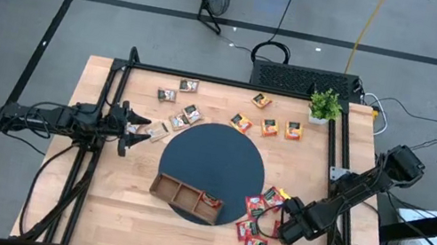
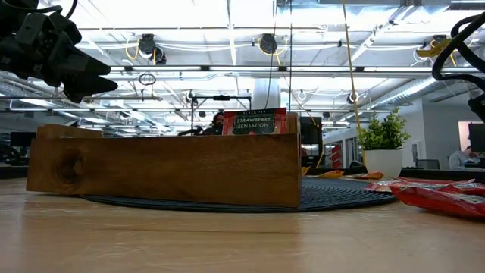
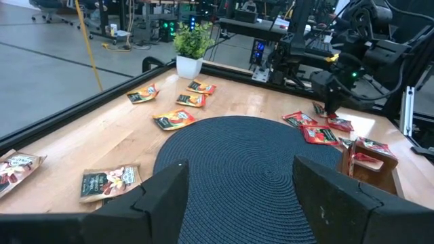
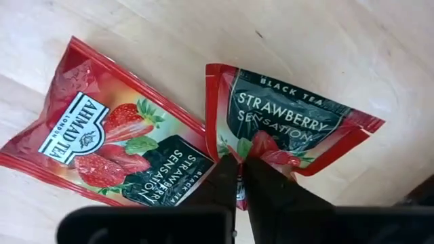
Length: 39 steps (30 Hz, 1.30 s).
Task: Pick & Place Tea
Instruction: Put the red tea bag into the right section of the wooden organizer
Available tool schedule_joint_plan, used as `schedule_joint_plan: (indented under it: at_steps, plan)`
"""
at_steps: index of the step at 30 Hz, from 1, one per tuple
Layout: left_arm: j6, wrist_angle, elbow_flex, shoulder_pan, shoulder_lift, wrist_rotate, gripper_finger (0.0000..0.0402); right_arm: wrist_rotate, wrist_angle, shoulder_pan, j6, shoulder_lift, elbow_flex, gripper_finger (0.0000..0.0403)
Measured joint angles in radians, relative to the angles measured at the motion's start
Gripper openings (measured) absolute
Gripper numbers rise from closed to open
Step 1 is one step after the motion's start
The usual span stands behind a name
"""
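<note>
Several red tea sachets [image 1: 255, 224] lie on the wood at the table's near right. My right gripper [image 1: 283, 224] is down among them, shut on one red sachet [image 4: 291, 125]; a second red sachet [image 4: 112, 146] lies beside it. The wooden tray [image 1: 185, 198] rests on the near edge of the dark round mat [image 1: 211, 162], with one red sachet [image 2: 254, 121] standing in its right compartment. Orange sachets [image 1: 269, 127] lie at the far right and brown-and-white ones [image 1: 176, 106] at the far left. My left gripper [image 3: 237, 203] is open and empty above the table's left side. My right gripper pinches the red sachet between its two fingers [image 4: 268, 186] at the edge [image 4: 247, 152] by the strawberry picture. The fingers come from above, pointing down. The rest of the sachet is buckled up around the fingertips; whether it is lifted I cannot tell.
A small green potted plant [image 1: 324, 105] stands at the far right corner. A black frame rail [image 1: 234, 83] runs around the table. Bare wood shows along the near left of the table [image 1: 104, 210].
</note>
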Motion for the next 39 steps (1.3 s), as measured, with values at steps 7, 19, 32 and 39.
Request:
schedule_joint_plan:
  at_steps: [7,19,32,39]
  plan:
    - [0.000,0.000,0.000,0.000,0.000,0.000,0.0257,0.222,-0.134,-0.001,-0.099,0.003,0.141,0.0002]
    - [0.000,0.000,0.000,0.000,0.000,0.000,0.0257,0.968,0.171,0.019,-0.797,0.002,0.304,0.0000]
    - [-0.152,0.082,0.000,0.000,0.000,0.000,0.0257,0.566,1.499,-0.183,-1.885,0.002,-0.021,0.0000]
    - [-0.201,0.253,0.001,0.000,0.011,-0.138,0.0257,0.200,1.628,-0.342,-1.915,0.002,-0.065,0.0000]
